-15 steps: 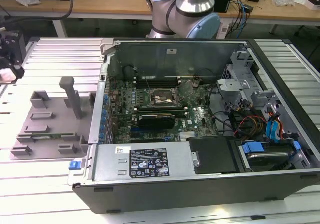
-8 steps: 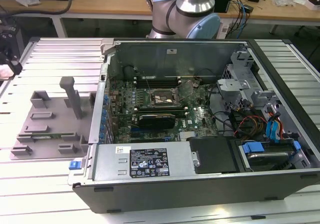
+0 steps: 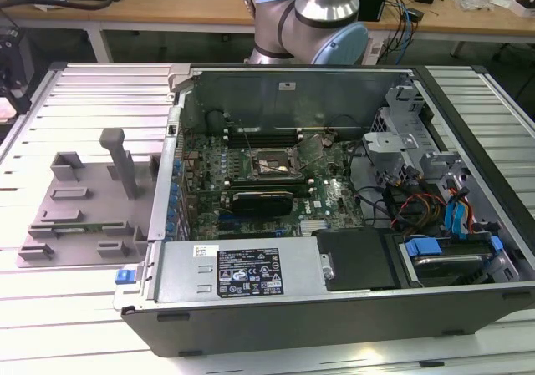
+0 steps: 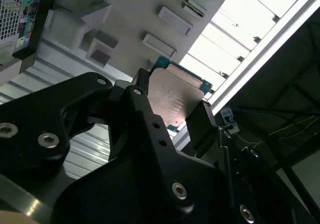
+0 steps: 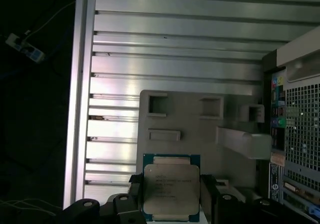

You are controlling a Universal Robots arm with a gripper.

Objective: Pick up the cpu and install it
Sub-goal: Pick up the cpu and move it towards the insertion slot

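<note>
I find the gripper [image 5: 171, 196] clamped on the cpu [image 5: 171, 186]. One black finger [image 5: 134, 185] presses on each of two opposite edges, and the silvery top faces the camera in the first wrist view. The second wrist view shows the same hold on the chip [image 4: 172, 102], with its green rim showing past the fingers. Behind the cpu lie the grey tray [image 5: 190, 121] with raised blocks and the slatted table [image 5: 175, 34]. The chip does not touch the tray. In the exterior view the tray [image 3: 84, 204] sits on the exterior view's left, just beside the open computer case [image 3: 334, 312], and the black socket frame [image 3: 272, 164] is on the board inside.
</note>
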